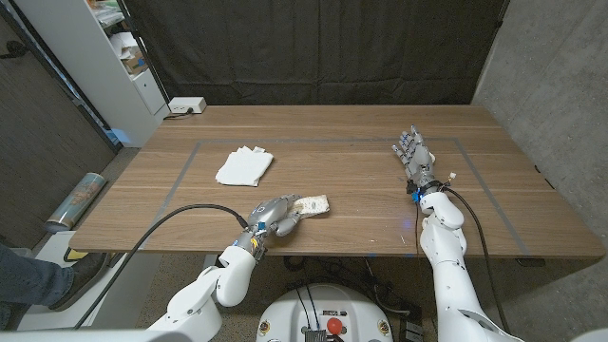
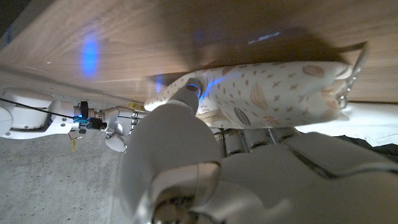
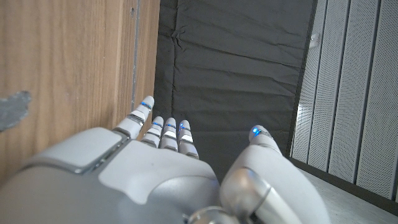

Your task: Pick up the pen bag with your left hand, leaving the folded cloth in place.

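Wooden table [image 1: 361, 180], black curtain behind — left hand [image 1: 274, 217] fingers gripping pen bag [image 1: 311, 205]; right hand [image 1: 414, 154] fingers spread.

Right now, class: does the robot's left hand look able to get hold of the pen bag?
Probably yes. The left hand is already on the pen bag, fingers against its patterned fabric in the left wrist view, and nothing lies between them. The folded cloth sits apart, farther back.

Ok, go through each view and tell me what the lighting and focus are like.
Head view: even light, sharp, blue glow spots on the brown wooden table. Left wrist view: dim, the left robot hand blurred up close, blue glare on the cream patterned pen bag. Right wrist view: bright, right robot hand soft.
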Motion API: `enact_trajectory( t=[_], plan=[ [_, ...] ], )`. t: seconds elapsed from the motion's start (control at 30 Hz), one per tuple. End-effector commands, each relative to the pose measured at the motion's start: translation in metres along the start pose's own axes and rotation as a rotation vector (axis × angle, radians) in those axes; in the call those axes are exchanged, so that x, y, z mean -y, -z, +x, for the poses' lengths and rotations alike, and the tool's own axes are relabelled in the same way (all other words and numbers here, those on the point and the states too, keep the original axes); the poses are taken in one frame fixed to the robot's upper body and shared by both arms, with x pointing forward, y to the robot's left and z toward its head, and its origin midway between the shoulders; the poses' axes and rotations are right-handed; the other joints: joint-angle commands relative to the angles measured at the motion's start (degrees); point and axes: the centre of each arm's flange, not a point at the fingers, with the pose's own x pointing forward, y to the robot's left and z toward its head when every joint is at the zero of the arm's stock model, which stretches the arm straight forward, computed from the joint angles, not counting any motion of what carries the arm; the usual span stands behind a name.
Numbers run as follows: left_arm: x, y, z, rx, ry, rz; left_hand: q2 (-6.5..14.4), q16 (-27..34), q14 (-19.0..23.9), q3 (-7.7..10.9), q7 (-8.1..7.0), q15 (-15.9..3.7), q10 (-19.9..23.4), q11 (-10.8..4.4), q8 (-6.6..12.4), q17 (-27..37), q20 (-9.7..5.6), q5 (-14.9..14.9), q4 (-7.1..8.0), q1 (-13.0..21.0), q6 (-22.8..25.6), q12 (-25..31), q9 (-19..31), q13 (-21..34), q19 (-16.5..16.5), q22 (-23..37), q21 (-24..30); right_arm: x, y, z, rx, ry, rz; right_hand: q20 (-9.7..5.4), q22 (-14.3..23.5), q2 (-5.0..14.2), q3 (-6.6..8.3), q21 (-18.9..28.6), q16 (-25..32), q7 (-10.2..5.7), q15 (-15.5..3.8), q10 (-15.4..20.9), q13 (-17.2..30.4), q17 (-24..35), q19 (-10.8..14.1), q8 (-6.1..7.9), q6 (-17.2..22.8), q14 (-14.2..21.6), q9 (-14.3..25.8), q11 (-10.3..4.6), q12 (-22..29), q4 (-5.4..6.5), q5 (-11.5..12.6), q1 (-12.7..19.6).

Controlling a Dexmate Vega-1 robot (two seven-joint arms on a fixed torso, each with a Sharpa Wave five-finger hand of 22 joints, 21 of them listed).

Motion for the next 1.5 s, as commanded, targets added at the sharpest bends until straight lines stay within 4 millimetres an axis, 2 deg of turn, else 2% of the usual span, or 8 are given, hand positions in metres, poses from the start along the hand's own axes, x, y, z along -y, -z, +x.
enact_trajectory(
  t=[0.03,0.4,0.43,0.47,0.57,0.7,1.0,1.5],
  plan=[
    [-0.004,0.002,0.000,-0.019,-0.045,-0.008,0.72,1.01,2.00,1.50,-0.02,-0.51,1.65,-0.06,0.98,0.62,3.23,0.84,-0.15,2.80,1.65,0.79,0.53,0.56,14.04,0.79,1.26,-0.003,0.000,0.004,-0.005,-0.007,-0.002,0.11,0.31,0.58,-0.26,-0.10,0.30,-0.04,0.05,0.03,0.27,0.00,0.62,-0.15,0.24,0.25,0.30,0.26,0.03,0.07,0.35,0.29],
    [-0.010,-0.001,0.000,-0.021,-0.082,-0.011,1.42,2.92,7.14,4.14,-0.63,-2.39,6.72,-1.88,3.47,2.24,0.34,1.60,0.04,7.92,7.37,2.87,1.45,1.77,16.96,1.16,4.20,-0.003,-0.002,0.005,-0.007,-0.010,-0.005,0.12,0.31,0.63,-0.33,-0.20,0.29,-0.05,0.03,0.06,0.28,0.01,0.71,-0.17,0.21,0.25,0.30,0.17,0.05,0.06,0.37,0.29],
    [-0.010,-0.001,0.000,-0.018,-0.079,-0.012,1.45,3.25,7.85,4.20,-0.71,-2.51,6.94,-1.77,3.59,2.44,0.18,1.62,0.11,8.10,7.62,2.97,1.52,1.86,17.20,1.19,4.45,-0.003,-0.002,0.005,-0.006,-0.010,-0.005,0.12,0.31,0.64,-0.34,-0.21,0.28,-0.03,0.03,0.06,0.28,0.01,0.72,-0.18,0.17,0.23,0.30,0.23,0.05,0.05,0.38,0.30],
    [-0.011,-0.001,0.000,-0.018,-0.081,-0.011,1.38,3.48,8.08,4.17,-0.67,-2.72,7.44,-0.29,3.70,2.81,0.04,1.59,0.27,8.28,7.80,3.21,1.65,2.06,17.27,1.26,4.77,-0.003,-0.003,0.005,-0.006,-0.010,-0.005,0.15,0.31,0.64,-0.34,-0.22,0.29,0.00,0.04,0.07,0.28,0.01,0.71,-0.18,0.18,0.27,0.30,0.22,0.05,0.05,0.38,0.30],
    [-0.013,-0.002,0.001,-0.016,-0.088,-0.010,1.51,3.70,8.79,4.62,-1.06,-2.98,7.81,-0.07,4.16,3.20,-0.28,1.71,0.21,9.08,8.82,3.40,1.90,2.37,17.46,1.37,5.38,-0.003,-0.004,0.005,-0.005,-0.011,-0.006,0.12,0.31,0.65,-0.36,-0.24,0.29,0.00,0.02,0.12,0.28,0.01,0.74,-0.17,0.20,0.26,0.30,0.24,0.07,0.04,0.38,0.30],
    [-0.014,-0.002,0.000,-0.013,-0.104,-0.016,1.52,3.97,9.54,5.04,-1.30,-3.29,9.05,-0.60,4.67,3.70,-0.73,1.82,0.19,9.92,9.89,3.96,2.22,2.78,17.50,1.49,6.06,-0.002,-0.005,0.005,-0.002,-0.012,-0.005,0.12,0.31,0.67,-0.38,-0.26,0.28,0.02,0.01,0.13,0.28,0.01,0.76,-0.15,0.26,0.26,0.30,0.25,0.07,0.04,0.39,0.30],
    [-0.020,-0.004,-0.002,-0.019,-0.126,-0.011,1.20,4.44,11.18,5.76,-0.94,-4.71,10.53,-0.66,5.59,4.57,-2.13,2.01,-0.05,11.78,11.73,4.71,2.92,3.70,17.73,1.67,7.58,-0.002,-0.005,0.003,0.000,-0.011,-0.005,0.14,0.32,0.69,-0.44,-0.33,0.29,-0.01,0.07,0.17,0.29,0.02,0.79,-0.13,0.31,0.30,0.30,0.20,0.09,0.03,0.40,0.29],
    [-0.028,-0.003,-0.006,-0.014,-0.154,-0.017,1.51,3.94,11.16,6.32,-1.01,-3.84,10.54,-0.49,5.83,4.78,-1.77,2.21,0.55,12.10,12.03,4.80,3.39,4.32,16.95,1.79,8.32,-0.005,-0.006,-0.002,0.006,-0.010,-0.007,0.04,0.32,0.75,-0.53,-0.43,0.29,0.03,0.04,0.19,0.29,0.03,0.88,-0.13,0.32,0.32,0.30,0.30,0.09,0.01,0.43,0.30]
  ],
)
